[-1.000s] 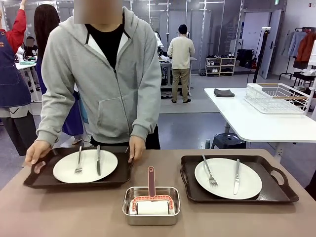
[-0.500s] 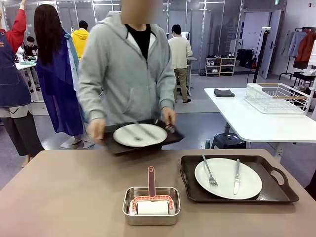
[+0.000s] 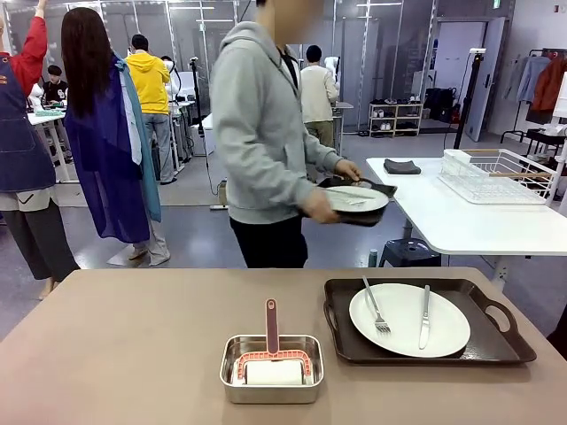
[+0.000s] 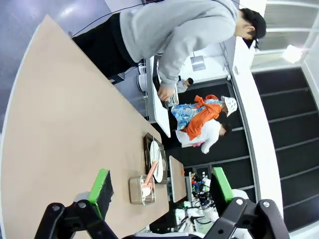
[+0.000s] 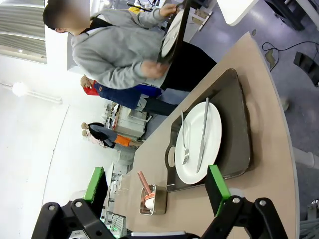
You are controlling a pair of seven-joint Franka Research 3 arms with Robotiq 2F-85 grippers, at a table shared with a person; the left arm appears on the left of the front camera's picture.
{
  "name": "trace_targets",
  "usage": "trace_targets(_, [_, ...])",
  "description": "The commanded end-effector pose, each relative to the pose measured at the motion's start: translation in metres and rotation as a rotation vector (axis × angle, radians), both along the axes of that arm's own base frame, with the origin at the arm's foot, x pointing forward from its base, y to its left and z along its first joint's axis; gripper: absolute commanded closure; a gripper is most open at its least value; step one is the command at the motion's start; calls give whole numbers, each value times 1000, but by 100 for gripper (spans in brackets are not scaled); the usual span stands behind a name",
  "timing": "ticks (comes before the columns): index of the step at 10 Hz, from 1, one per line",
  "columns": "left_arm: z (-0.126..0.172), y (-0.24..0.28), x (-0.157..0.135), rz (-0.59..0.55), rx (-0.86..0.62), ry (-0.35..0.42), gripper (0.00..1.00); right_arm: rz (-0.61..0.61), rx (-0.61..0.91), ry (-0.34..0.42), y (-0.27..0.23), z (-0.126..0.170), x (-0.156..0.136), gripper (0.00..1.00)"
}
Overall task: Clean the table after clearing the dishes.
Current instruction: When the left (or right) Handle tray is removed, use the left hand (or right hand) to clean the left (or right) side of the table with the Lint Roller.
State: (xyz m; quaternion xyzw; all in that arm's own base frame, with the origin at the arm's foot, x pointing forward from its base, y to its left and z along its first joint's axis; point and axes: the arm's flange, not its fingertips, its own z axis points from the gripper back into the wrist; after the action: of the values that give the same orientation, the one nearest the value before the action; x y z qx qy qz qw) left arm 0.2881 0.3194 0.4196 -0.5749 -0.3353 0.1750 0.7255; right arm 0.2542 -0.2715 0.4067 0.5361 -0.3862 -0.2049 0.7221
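The beige-brown table (image 3: 133, 336) carries one of the dishes at its right: a white plate (image 3: 408, 319) with fork and knife on a dark tray (image 3: 496, 341). A person in a grey hoodie stands beyond the far edge, holding the other tray and plate (image 3: 354, 198) in both hands near a white side table. In the right wrist view my right gripper (image 5: 155, 169) hangs open above the table, with the remaining plate (image 5: 202, 142) ahead. My left gripper (image 4: 160, 172) is open too, high over the bare tabletop (image 4: 60, 124).
A small steel pan (image 3: 271, 367) holding a red-handled cleaning tool sits at the front middle of the table. The white side table (image 3: 461, 221) with a wire rack (image 3: 496, 175) stands at the back right. Other people stand farther off at the left.
The person lifted the left tray with its plate off the table, turned, and carried it right toward the white side table. The left of the table is now bare.
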Motion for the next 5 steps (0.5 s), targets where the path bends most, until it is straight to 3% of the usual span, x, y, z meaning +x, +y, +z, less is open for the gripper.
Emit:
trace_targets(1, [74, -34, 29, -87, 250, -100, 0, -2, 3, -8, -1, 2, -2, 0])
trace_targets(3, [156, -119, 90, -211, 471, -207, 0, -2, 3, -8, -1, 2, -2, 0])
trace_targets(5, [212, -235, 146, -405, 764, -266, 0, -2, 3, -8, -1, 2, -2, 0])
